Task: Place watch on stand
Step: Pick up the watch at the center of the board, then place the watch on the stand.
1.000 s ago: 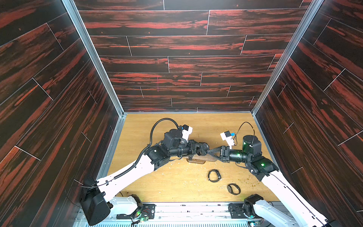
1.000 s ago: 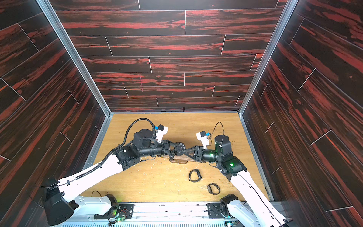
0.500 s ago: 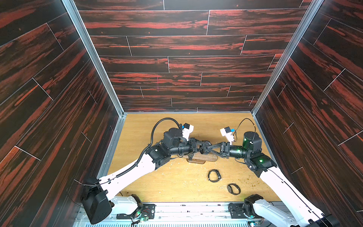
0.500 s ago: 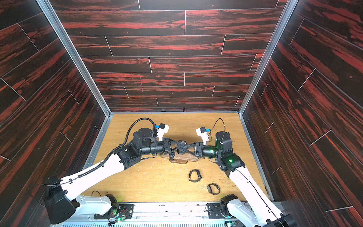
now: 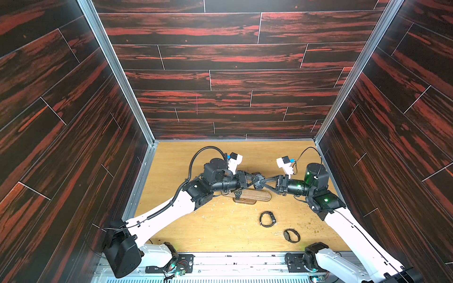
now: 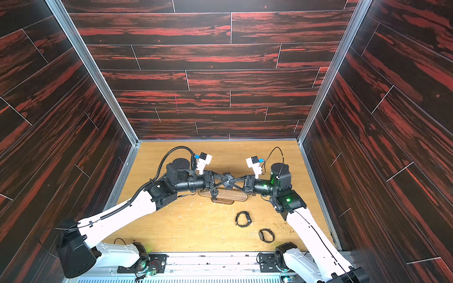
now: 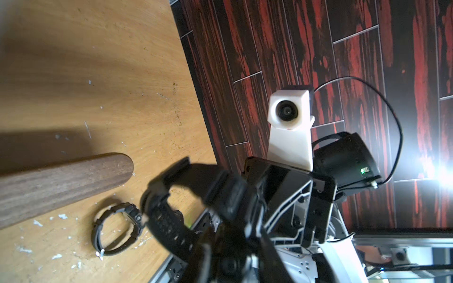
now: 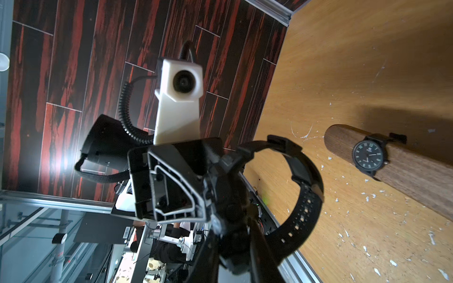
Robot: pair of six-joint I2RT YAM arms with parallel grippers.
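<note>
Both arms are in over the middle of the tabletop (image 5: 208,227), nose to nose; the left claw (image 5: 255,180) and the right claw (image 5: 264,181) meet tip to tip on one black watch (image 5: 259,177). That watch is up off the tabletop, high above the stand (image 5: 258,196) and not touching it. It is matte and chunky, with a thick strap punched with rows of small square holes, arching round in a hoop in the right wrist view (image 8: 306,196). The right claw is narrow; its dark fingers (image 8: 261,250) are pinched on the bulky case. The left claw is also drawn to a narrow V at the watch; its own wrist view is blurred there (image 7: 166,220), so I cannot tell whether it grips or only touches.

The stand lies mid-tabletop, its long side running with the far edge; it is a flat dark-brown bar with visible grain and rounded ends, sitting on a smaller oval base. A second watch (image 8: 369,155) is wrapped round the bar near its left end; it has a round black face, pale markings and a slim strap, showing in both top views (image 6: 214,192).

Between the stand and the near edge, toward the right edge, a third watch (image 5: 267,218) and a fourth watch (image 5: 291,235) lie flat and apart, with dark straps looped. The tabletop is light yellowish wood grain, peppered with pale flecks (image 7: 61,216).
</note>
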